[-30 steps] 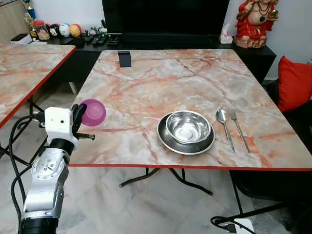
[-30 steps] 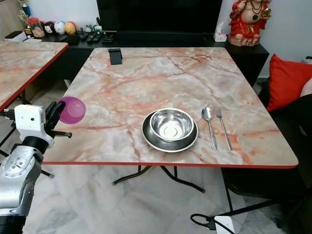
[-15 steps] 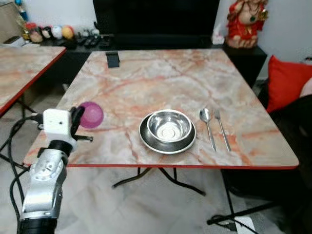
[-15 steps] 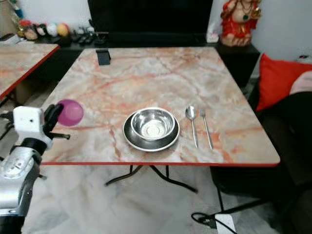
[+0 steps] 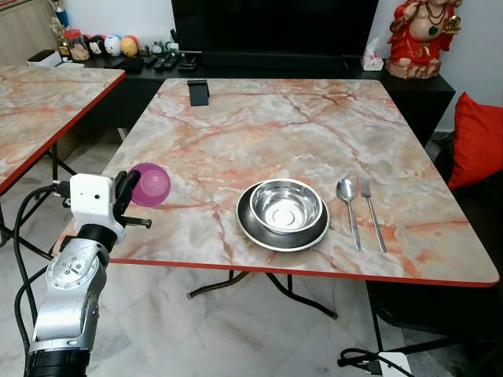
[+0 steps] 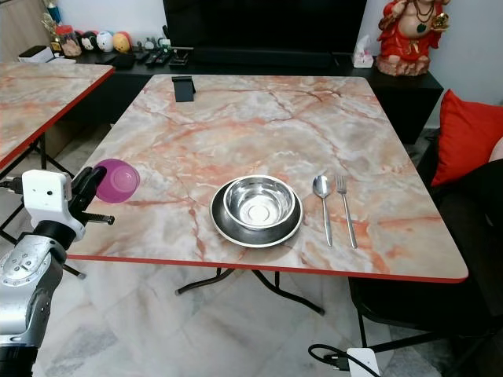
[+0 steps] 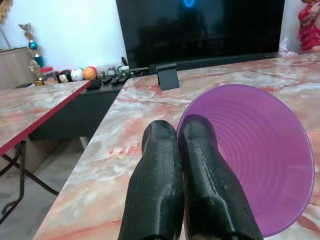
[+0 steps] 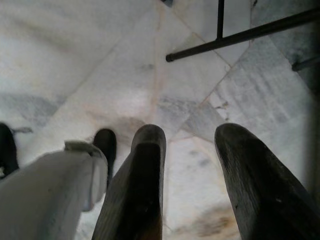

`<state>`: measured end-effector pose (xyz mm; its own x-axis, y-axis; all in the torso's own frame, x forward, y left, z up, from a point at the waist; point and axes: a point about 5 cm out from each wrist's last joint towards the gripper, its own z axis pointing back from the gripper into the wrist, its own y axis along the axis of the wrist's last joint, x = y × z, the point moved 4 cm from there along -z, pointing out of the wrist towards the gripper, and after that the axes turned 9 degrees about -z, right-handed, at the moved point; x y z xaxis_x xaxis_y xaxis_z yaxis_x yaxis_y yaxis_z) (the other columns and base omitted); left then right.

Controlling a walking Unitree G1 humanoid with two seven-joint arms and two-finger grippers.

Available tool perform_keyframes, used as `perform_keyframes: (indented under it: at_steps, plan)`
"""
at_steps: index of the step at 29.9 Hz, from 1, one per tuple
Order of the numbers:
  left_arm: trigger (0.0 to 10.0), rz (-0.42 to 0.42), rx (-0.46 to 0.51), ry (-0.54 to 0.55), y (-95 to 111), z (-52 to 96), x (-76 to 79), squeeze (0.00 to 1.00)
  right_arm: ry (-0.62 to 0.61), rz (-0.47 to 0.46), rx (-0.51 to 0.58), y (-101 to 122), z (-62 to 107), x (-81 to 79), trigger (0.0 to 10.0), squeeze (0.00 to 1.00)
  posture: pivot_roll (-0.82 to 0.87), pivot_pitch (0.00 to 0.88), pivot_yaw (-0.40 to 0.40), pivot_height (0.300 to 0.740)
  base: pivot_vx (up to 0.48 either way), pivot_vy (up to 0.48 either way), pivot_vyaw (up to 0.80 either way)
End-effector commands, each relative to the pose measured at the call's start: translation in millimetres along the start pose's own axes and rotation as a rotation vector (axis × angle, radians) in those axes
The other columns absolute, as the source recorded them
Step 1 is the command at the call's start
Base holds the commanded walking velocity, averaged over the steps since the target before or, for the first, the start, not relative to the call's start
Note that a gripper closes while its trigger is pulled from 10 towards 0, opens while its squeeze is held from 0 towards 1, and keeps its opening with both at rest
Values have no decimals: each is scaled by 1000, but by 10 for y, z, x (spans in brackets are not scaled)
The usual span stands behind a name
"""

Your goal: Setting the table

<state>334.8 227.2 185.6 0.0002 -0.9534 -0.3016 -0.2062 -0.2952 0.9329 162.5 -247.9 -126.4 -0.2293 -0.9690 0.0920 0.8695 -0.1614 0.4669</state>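
Nothing on the table (image 5: 314, 126) has shifted; the camera has. Left gripper (image 5: 126, 192) still pinches the purple cup's (image 5: 151, 185) rim over the near-left edge, left of the bowl (image 5: 287, 207). Right gripper (image 8: 192, 165) hangs open above the floor.

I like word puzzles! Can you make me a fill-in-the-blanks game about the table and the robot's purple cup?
1. The left gripper is shut on the rim of a ____ cup.
2. The steel bowl sits on a ____.
3. Beside the fork, nearer the bowl, lies a ____.
4. The right gripper hangs open above the ____.

Missing words: purple; plate; spoon; floor
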Motion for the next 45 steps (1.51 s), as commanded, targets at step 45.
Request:
perform_keyframes:
  at_steps: [45]
  plan:
    - [10000, 54, 19, 22, 76, -59, -62, 0, -5, -3, 4, -4, 3, 23, 10000, 0, -12, 0, -14, 732, 258, 0, -32]
